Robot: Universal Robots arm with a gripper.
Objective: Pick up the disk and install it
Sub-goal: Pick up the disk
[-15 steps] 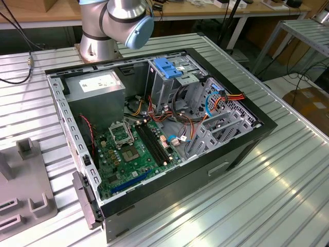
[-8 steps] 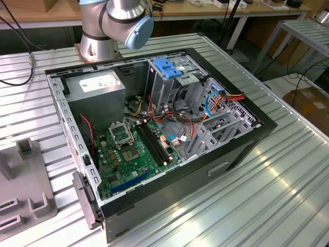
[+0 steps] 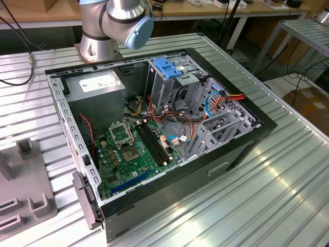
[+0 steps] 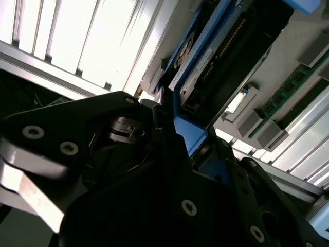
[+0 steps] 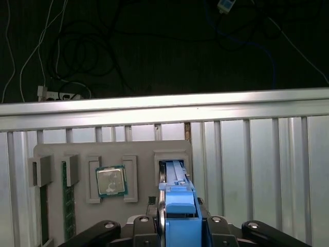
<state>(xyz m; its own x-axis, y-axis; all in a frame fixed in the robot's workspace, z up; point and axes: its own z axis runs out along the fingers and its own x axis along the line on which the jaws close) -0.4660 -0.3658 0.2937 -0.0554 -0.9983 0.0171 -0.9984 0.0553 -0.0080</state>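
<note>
Above a ribbed aluminium table (image 5: 247, 154), my wrist points down, black gripper (image 5: 180, 231) clenched on the blue-railed dark grey metal disk (image 5: 177, 203) at a grey tray (image 5: 139, 149).

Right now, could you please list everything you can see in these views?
table: one, silver, under everything.
computer case: one, black, open, on the table.
motherboard: one, green, on the case floor.
power supply: one, grey, in a case corner.
bracket: one, blue, atop the drive cage.
fixture tray: one, grey, on the table.
processor chip: one, silver, in a tray recess.
memory stick: at least one, green, in a tray slot.
disk: one, dark with blue rails, upright at a tray slot.
robot arm: one, silver-grey with blue cap, beyond the case.
gripper: one, black, at the disk's blue end.
</note>
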